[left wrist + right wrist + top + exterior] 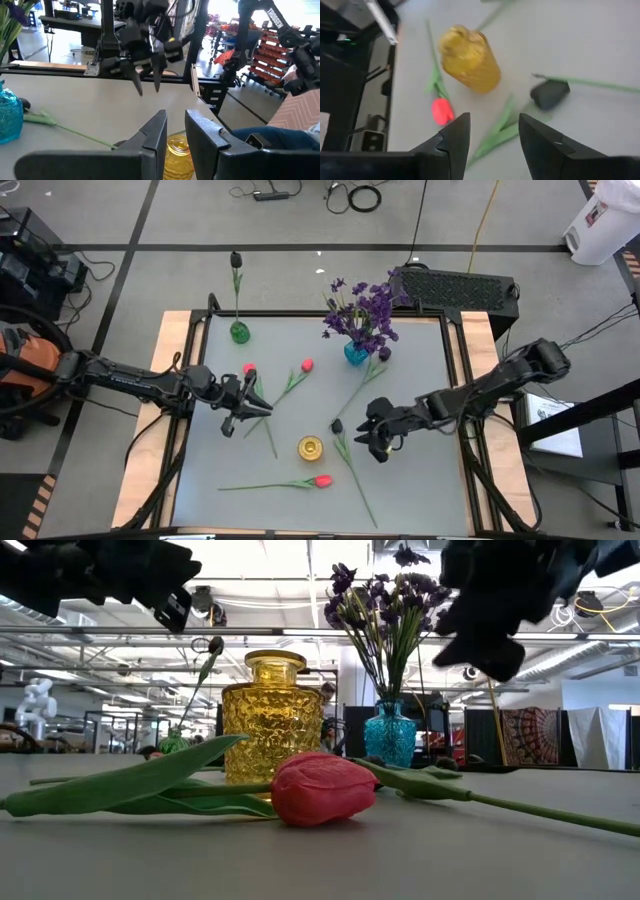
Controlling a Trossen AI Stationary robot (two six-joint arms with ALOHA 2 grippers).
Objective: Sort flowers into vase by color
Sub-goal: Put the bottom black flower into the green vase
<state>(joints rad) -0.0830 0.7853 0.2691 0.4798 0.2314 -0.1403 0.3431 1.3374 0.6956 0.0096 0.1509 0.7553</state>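
Flowers lie scattered on the grey bench among three vases. Largest is the purple bunch, one cluster standing in the blue vase at the far edge. One near-black tulip stands in the green vase. Three red-pink tulips lie flat: one near the front, one mid-bench, one just beside the left hand. Another near-black tulip lies beside the right hand. The yellow vase holds nothing. Both hands hover with fingers apart, gripping nothing.
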